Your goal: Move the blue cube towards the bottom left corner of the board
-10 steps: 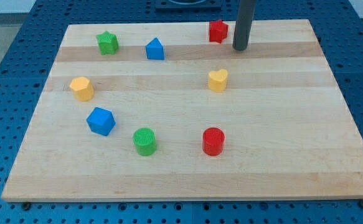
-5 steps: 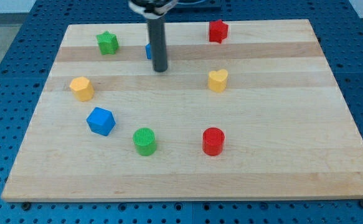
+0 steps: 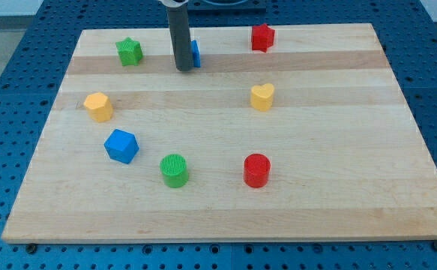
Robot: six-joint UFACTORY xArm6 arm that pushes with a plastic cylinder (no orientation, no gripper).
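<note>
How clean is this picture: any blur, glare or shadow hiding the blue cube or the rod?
Camera view: sharp and evenly lit, no glare on the wooden board. The blue cube is crisp and fully in view, with only a soft shadow at its base. My tip is sharp, near the view's top, far from the cube; the rod hides most of another blue block.

A pale wooden board [image 3: 330, 157] with lengthwise grain lies on a blue perforated table [image 3: 8, 90]. Along the frame's top sit a green star-shaped block [image 3: 129, 51] at upper left, a blue block [image 3: 196, 53] of unclear shape near top centre, mostly hidden behind the dark rod, and a red star-like block [image 3: 262, 37] at upper right. A yellow heart-shaped block [image 3: 262, 97] lies right of centre, a yellow hexagonal block [image 3: 98, 106] at left. Lower down rest a blue cube [image 3: 121, 145], a ribbed green cylinder [image 3: 175, 170] and a red cylinder [image 3: 256, 170].
</note>
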